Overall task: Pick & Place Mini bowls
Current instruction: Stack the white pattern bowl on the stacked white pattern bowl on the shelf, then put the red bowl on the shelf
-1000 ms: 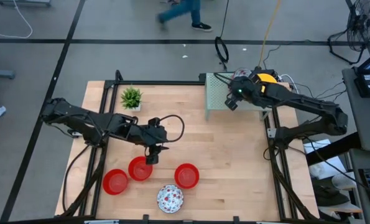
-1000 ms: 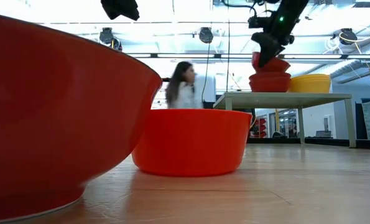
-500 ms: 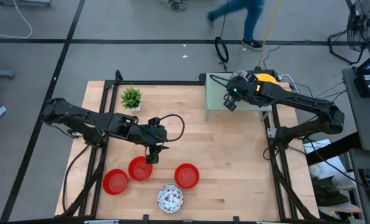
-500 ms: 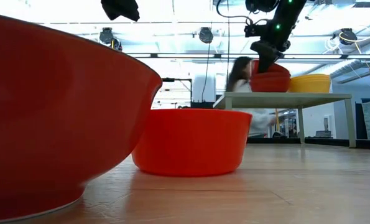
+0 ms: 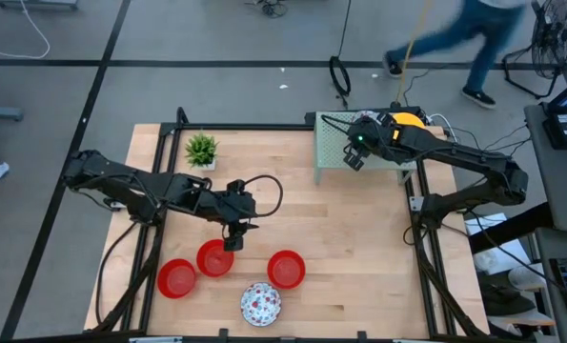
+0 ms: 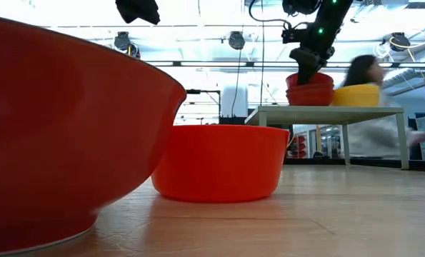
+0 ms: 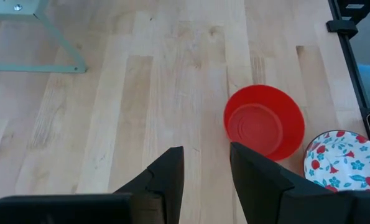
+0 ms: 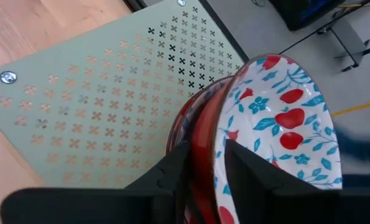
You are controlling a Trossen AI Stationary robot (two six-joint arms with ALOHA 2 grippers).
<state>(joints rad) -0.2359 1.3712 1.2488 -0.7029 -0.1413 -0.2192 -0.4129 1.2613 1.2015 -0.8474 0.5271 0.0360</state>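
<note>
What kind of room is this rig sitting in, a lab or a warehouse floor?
Likely an open lab or workshop hall. A person walks past on a bare grey floor marked with dark tape lines, a pedestal fan stands at the edge, and ceiling spotlights hang from exposed beams.

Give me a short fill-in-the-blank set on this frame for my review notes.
1. On the wooden table lie ____ plain red bowls and one floral bowl.
2. The right gripper is at a stack of bowls on the pale green ____.
3. Beside that stack sits a ____ bowl.
4. The left gripper hovers over a ____ bowl.

Missing words: three; stand; yellow; red
</note>
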